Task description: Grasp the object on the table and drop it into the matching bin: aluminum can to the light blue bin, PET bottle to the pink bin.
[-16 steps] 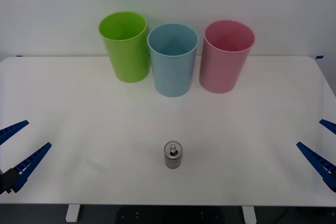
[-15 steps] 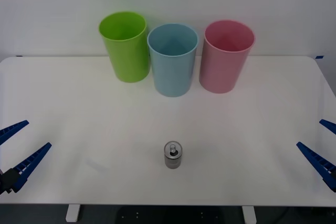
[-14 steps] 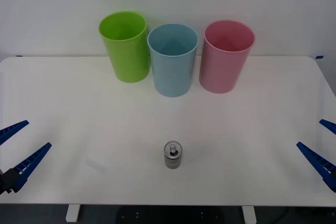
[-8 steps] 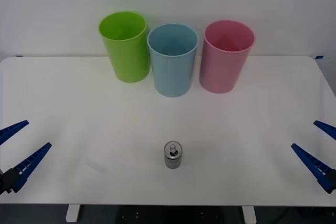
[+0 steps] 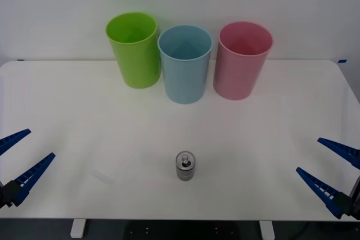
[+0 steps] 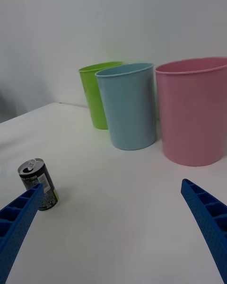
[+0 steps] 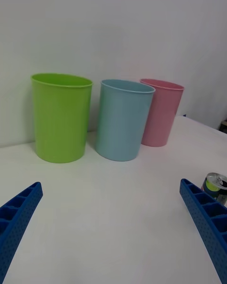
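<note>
- aluminum can point(image 5: 185, 166) stands upright near the worktop's point(image 5: 84, 111) 6 o'clock edge
- light blue bin point(image 5: 184, 63) sits at 12, pink bin point(image 5: 243, 60) just beside it toward 1, lime green bin point(image 5: 134, 50) toward 11
- right gripper point(image 5: 328, 168) at 3, jaws spread
- left gripper point(image 5: 21, 157) at 9, jaws spread too

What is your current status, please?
Both grippers, left and right, open and empty at table edges. Can upright, centre front. Path to blue bin clear.
</note>
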### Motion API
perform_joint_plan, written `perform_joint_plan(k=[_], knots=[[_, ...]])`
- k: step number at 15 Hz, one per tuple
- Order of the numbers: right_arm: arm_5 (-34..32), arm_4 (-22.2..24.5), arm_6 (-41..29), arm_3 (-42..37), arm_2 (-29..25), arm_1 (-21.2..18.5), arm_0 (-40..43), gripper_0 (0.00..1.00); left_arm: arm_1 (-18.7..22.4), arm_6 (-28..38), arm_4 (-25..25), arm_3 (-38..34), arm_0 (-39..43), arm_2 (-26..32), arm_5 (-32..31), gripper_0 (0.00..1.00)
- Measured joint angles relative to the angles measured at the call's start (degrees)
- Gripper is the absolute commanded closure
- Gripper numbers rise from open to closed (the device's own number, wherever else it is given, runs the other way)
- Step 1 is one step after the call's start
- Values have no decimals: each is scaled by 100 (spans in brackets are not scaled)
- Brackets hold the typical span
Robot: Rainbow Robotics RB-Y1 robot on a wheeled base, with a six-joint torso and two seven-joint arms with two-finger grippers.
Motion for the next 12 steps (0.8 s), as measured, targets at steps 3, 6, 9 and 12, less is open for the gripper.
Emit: perform_joint_plan(k=[3, 6, 9, 12], knots=[[-1, 118, 213, -2, 218, -5, 5, 0, 0, 0, 0, 0, 0, 0, 0, 0], [87, 178, 635, 0, 486, -5, -19, 0, 0, 0, 0, 0, 0, 0, 0, 0], [273, 253, 859, 44, 806, -8, -48, 0, 0, -1, 0, 0, 0, 0, 0, 0], [532, 287, 1045, 45, 1177, -7, -102, 0, 0, 0, 0, 0, 0, 0, 0, 0]])
